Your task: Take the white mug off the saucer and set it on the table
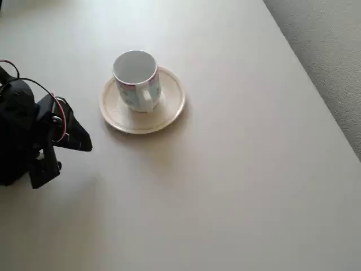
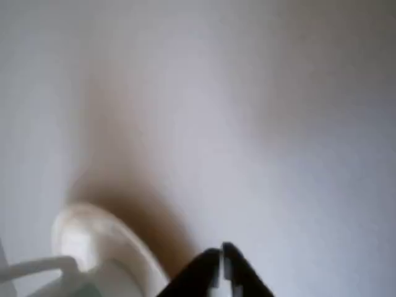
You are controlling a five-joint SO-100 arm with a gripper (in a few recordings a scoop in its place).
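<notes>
One item to move: mug (image 1: 136,79), white, upright, empty, sitting on the saucer (image 1: 169,110) a bit toward the saucer's far-left side in the overhead view, not centred.
Mug handle: faces the bottom of the overhead picture, over the saucer's middle.
Saucer: flat on the worktop (image 1: 237,186), upper-left area of the overhead view, well clear of the worktop edge at right.
Pincer (image 1: 84,141): empty; in the wrist view (image 2: 221,266) the two black tips sit together with just a thin seam between them, so I read it as closed on nothing.
Arm pose: black arm low at the left edge of the overhead view, pincer tip aimed right toward the saucer's near-left rim, near it but apart, not touching mug or saucer.
Wrist view: blurred; saucer rim and a bit of the mug at lower left, bare worktop ahead.
Step in hand: approach, my read. Mug not yet gripped or lifted.
How to do it well: spread the jaws before closing in, else the tips will shove the saucer. Come in above saucer-rim height. Either straddle the mug wall at the rim or pinch the body clear of the handle.
Lift: straight up until the base clears the raised rim, then go sideways. Dragging early would likely tip the mug or slide the saucer.
Set-down: bare worktop to the right or toward the bottom of the overhead view looks open; lower until seated, then release.
</notes>
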